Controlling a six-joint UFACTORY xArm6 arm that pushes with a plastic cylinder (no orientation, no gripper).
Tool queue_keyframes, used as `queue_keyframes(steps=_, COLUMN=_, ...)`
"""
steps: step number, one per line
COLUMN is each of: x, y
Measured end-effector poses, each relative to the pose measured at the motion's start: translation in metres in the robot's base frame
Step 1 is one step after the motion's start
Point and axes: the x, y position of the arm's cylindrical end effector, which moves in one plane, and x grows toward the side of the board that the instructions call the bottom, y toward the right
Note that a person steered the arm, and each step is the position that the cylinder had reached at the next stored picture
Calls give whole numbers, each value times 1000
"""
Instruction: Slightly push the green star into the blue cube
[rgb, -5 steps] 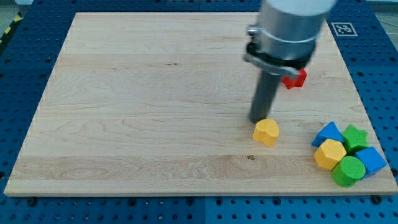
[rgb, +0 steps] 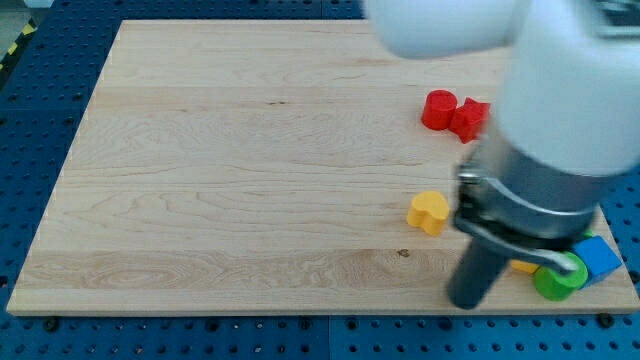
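Tip: my tip is seen low on the desk, near the view's bottom edge, just left of the green cylinder.
Gripper: none is fitted, so apart or together can't be told, it's only a rod.
Green star: hidden behind the arm right now, probably somewhere in the cluster at the view's right.
Blue cube: most of it is visible, touching the green cylinder.
Other blocks: a yellow sliver peeks out beside the rod; a yellow heart-ish block sits up-left of the tip; a red cylinder and red block are touching, further up.
Handling: star is guessed light, rigid, slidey on wood. Best nudged on the flank facing away from the cube, gently, since points could make it spin.
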Motion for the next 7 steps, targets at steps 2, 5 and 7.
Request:
queue_keyframes(steps=2, x=0, y=32)
queue_keyframes(steps=5, x=-5, y=75)
queue_keyframes(steps=7, x=0, y=54)
